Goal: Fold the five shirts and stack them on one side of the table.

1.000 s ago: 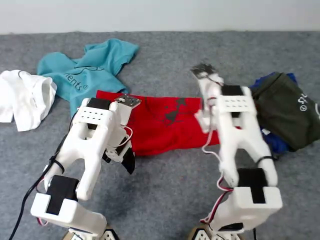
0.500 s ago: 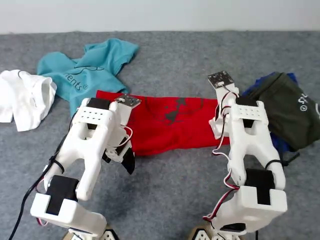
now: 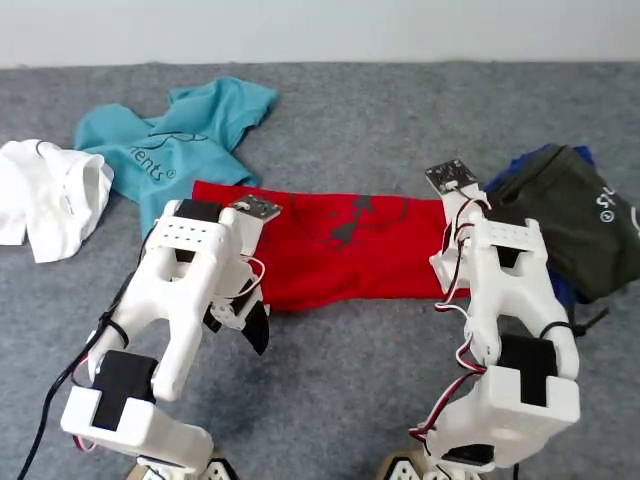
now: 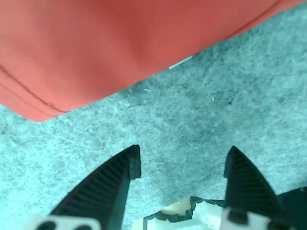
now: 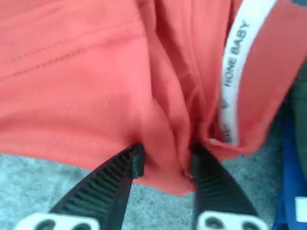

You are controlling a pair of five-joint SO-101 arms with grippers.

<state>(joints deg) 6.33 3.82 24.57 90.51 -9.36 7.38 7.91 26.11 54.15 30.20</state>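
A grey, carpet-like felt covering [image 3: 350, 120] spreads across the whole desk, its nap fuzzy up close. Along the far edge runs a plain pale wall [image 3: 320, 30], evenly and softly lit.

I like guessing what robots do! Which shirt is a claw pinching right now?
The red shirt spread out in the middle: the right gripper pinches a fold at its edge. The teal shirt, white shirt and dark green shirt lie untouched.

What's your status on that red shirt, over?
Left gripper open over bare table, beside the red shirt. Right gripper pinching a fold at the shirt's right end. Dark shirts close beside that end.
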